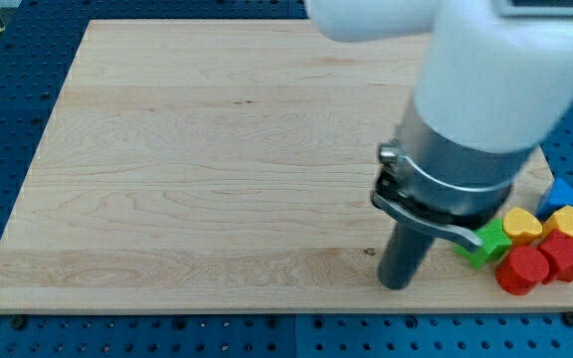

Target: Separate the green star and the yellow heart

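Note:
The green star [487, 244] lies near the board's bottom right corner, partly hidden by the arm's clamp. The yellow heart [522, 224] sits right beside it, touching on its right. My tip [396, 284] rests on the board just to the left of the green star, a short gap away. The rod rises into the large white and grey arm body [485, 109] that covers the view's upper right.
A red cylinder [521, 269] and a red block [564, 256] lie below the heart at the board's bottom right edge. A second yellow block [570, 223] and a blue block [563, 193] sit at the far right. The wooden board [187, 179] lies on a blue pegboard table.

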`<action>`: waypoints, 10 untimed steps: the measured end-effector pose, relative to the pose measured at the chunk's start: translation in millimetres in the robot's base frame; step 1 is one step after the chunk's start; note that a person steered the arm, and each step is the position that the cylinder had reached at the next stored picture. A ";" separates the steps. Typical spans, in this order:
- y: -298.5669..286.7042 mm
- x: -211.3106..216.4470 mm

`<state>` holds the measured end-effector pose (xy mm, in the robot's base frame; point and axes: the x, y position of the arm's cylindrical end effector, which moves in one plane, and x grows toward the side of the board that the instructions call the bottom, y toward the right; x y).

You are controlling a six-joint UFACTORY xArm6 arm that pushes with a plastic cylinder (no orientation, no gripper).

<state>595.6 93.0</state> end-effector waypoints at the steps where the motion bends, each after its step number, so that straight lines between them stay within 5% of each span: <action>1: 0.0 -10.4; 5: 29.2 23.4; 8: 9.5 -15.8; 10: 25.7 23.2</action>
<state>618.8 118.7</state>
